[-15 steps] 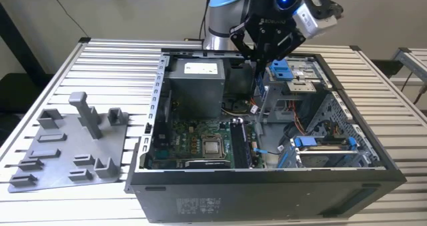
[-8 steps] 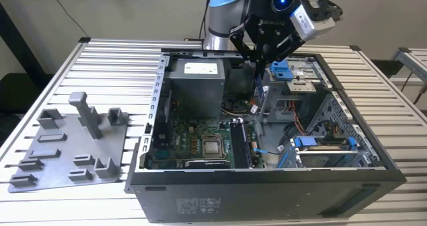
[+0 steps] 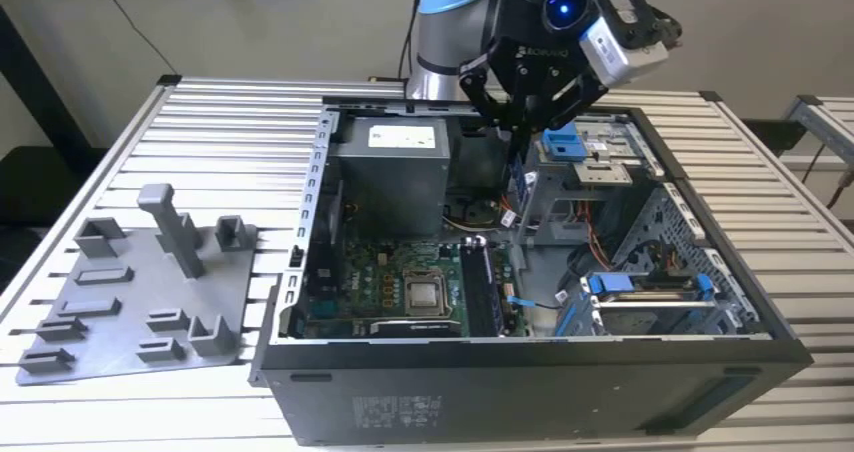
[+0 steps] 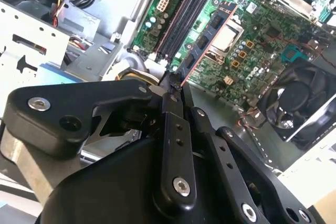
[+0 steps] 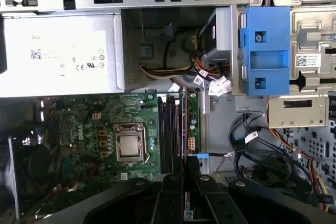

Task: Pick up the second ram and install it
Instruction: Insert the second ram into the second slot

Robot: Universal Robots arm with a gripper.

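End effector of mine is drawn narrow, pinching the second ram by one end. The stick reaches out from my fingertips towards the motherboard, and in the first wrist view it shows as a thin edge-on strip. In the exterior view I hang high over the open computer case, which lies on its side on the slatted worktop. The grey fixture plate sits apart on the exterior view's left. I judge that the pick-up is done and the carry to the board is the step in hand. The stick is well above the dark memory slots beside the processor, not in one, and I cannot tell which slots are already filled. Seating it, as I see it, calls for the stick's long edge parallel to a free slot and square over it, with its notch matched. It then calls for a straight push with no twist, since a thin board held by one end could tilt or bind.
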